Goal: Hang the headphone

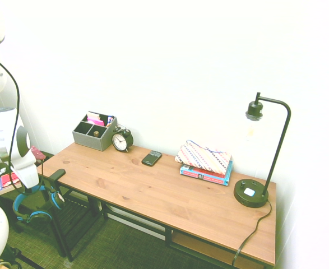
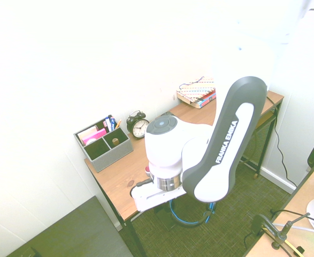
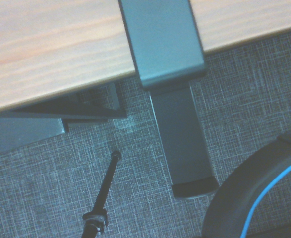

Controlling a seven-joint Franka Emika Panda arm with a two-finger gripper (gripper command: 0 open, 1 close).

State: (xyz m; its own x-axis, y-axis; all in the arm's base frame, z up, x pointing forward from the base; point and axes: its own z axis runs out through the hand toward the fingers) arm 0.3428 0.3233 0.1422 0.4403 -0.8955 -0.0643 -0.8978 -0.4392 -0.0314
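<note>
The headphone [image 1: 42, 193], black with bright blue trim, hangs in the air off the desk's left end, directly below my wrist. My gripper [image 1: 38, 186] is shut on its headband. A black hanger is fixed to the desk's edge just to the right of it, its top bar at the desk's corner. In the wrist view the hanger's grey bar [image 3: 162, 39] crosses the desk edge [image 3: 46, 44], and the headband [image 3: 249, 198] curves up beside it, apart from it. From the other side my arm hides the gripper; only the headphone's blue loop [image 2: 191, 219] shows beneath.
On the wooden desk [image 1: 153, 185] stand a grey organizer [image 1: 94, 131], an alarm clock [image 1: 122, 139], a phone [image 1: 151, 158], books under a patterned pouch [image 1: 204, 162] and a black lamp [image 1: 254, 190]. A thin dark rod [image 3: 103, 198] lies on the carpet.
</note>
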